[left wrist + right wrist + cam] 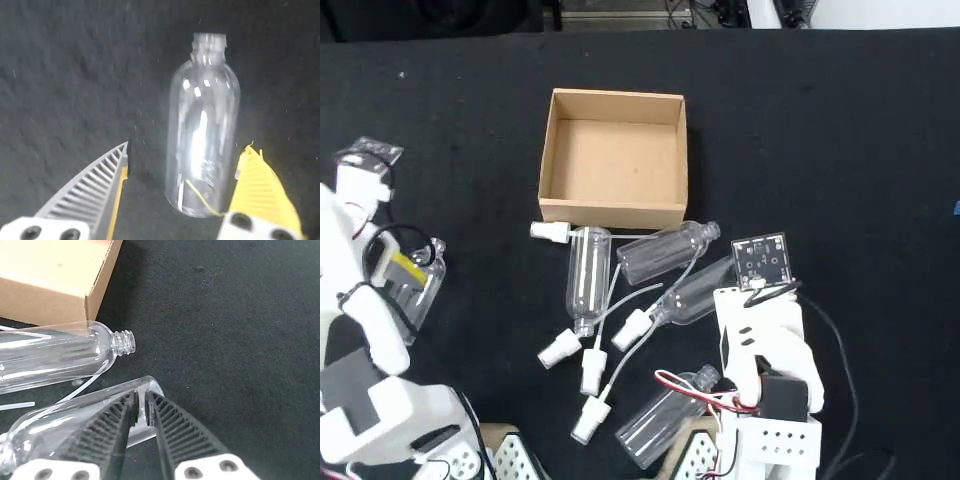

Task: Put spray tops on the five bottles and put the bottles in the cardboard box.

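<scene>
Inspected box (612, 213), bottles (588, 272) and spray tops (560, 349): no legible text, label, brand, number or sign found. Black plate (761, 258) with pale dots: nothing readable.
</scene>
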